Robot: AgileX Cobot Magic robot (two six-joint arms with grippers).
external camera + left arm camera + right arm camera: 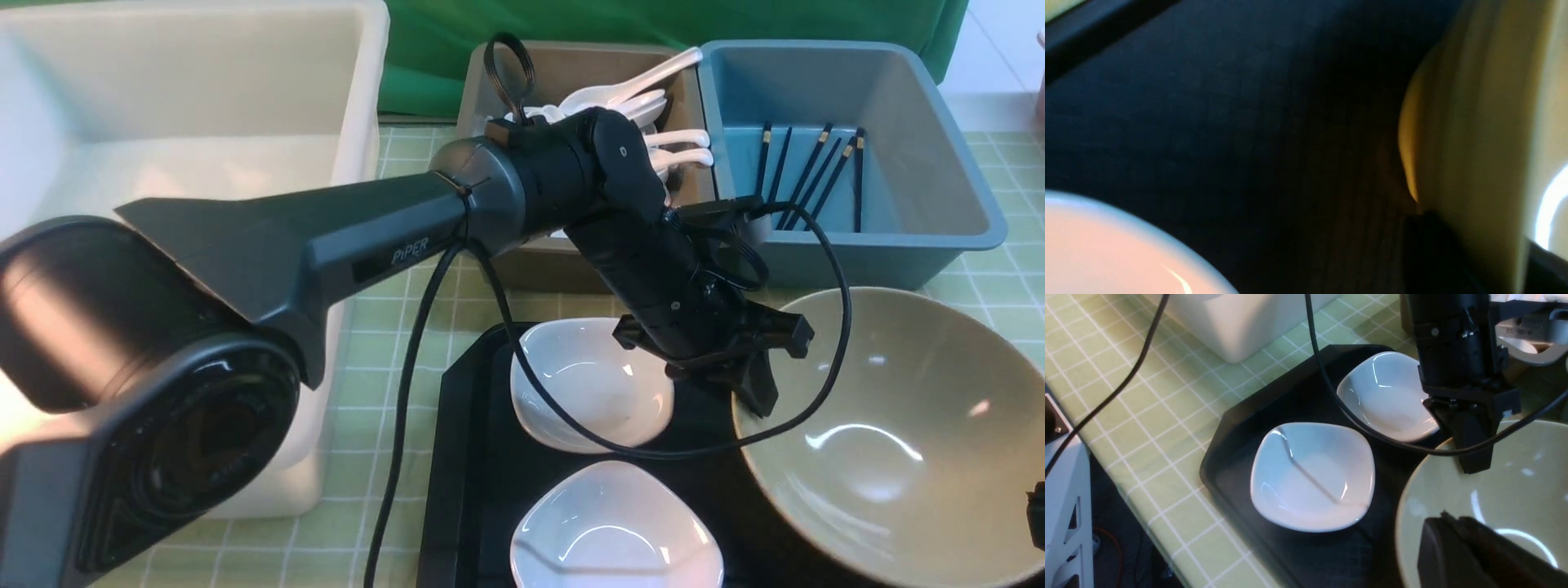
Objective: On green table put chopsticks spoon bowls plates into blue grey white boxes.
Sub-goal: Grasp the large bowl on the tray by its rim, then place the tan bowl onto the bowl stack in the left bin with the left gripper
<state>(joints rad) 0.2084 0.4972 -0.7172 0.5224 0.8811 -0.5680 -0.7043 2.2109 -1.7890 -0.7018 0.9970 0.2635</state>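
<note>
My left end effector [758,390] grips the rim of the bowl [898,457], which lies to its right, near my shut, empty right end effector [1449,528].

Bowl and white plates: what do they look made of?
The bowl looks like glazed ceramic: glossy olive-tan, with crisp light reflections, though hard plastic is possible. The plates look like glazed white ceramic too, equally shiny.

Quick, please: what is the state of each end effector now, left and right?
Left end effector: closed on the rim of the bowl.
Right end effector: closed, nothing seen in it.
</note>
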